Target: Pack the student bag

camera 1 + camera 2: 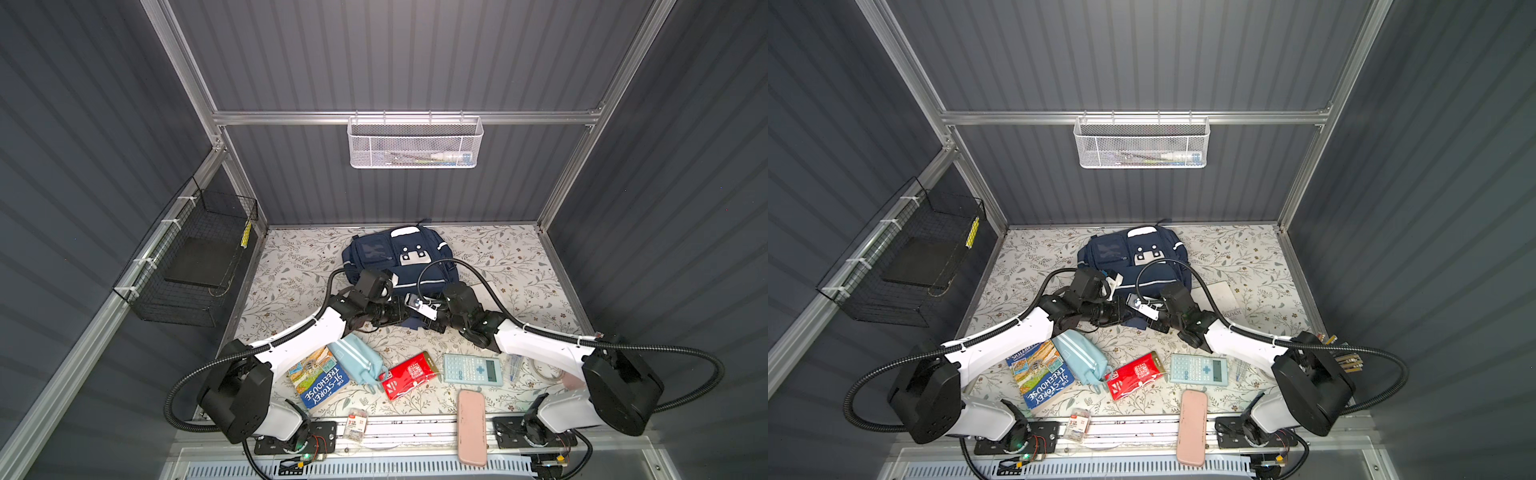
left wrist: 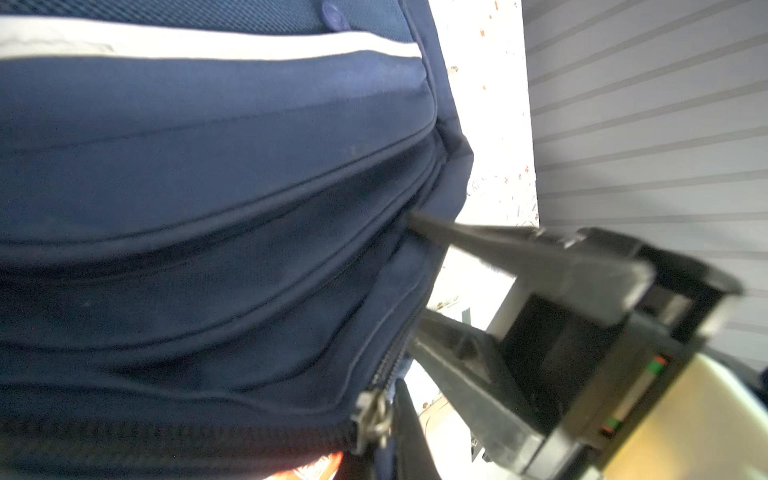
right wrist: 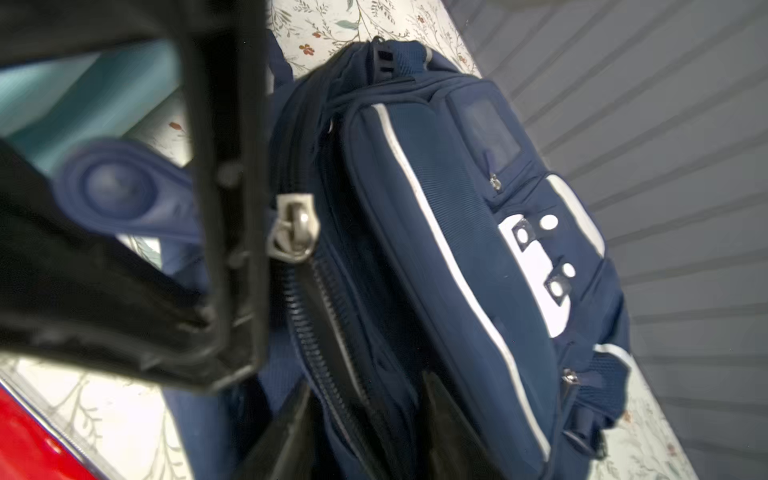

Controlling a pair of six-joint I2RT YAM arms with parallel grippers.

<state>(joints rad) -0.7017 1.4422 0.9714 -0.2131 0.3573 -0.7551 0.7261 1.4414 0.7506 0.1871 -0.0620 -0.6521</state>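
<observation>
The student bag (image 1: 405, 253) (image 1: 1138, 253), navy with white stripes, lies at the back middle of the floral table. Both arms meet at its near end. My left gripper (image 1: 405, 311) (image 1: 1126, 312) is shut on the blue zip pull (image 3: 124, 191), whose metal slider (image 3: 293, 232) (image 2: 374, 419) sits beside the left fingers (image 3: 226, 166). My right gripper (image 3: 368, 440) (image 2: 413, 274) (image 1: 430, 321) is open. Its two fingers stand apart on either side of the bag's zip edge (image 3: 328, 332), where the teeth are parted.
Near the front lie a book (image 1: 318, 380), a light blue pouch (image 1: 359, 361), a red packet (image 1: 409, 374), a calculator (image 1: 471, 368), a pink case (image 1: 472, 426) and a small packet (image 1: 355, 424). A pale notebook (image 1: 1219, 299) lies right of the bag. Wire baskets (image 1: 413, 143) (image 1: 195, 257) hang on the walls.
</observation>
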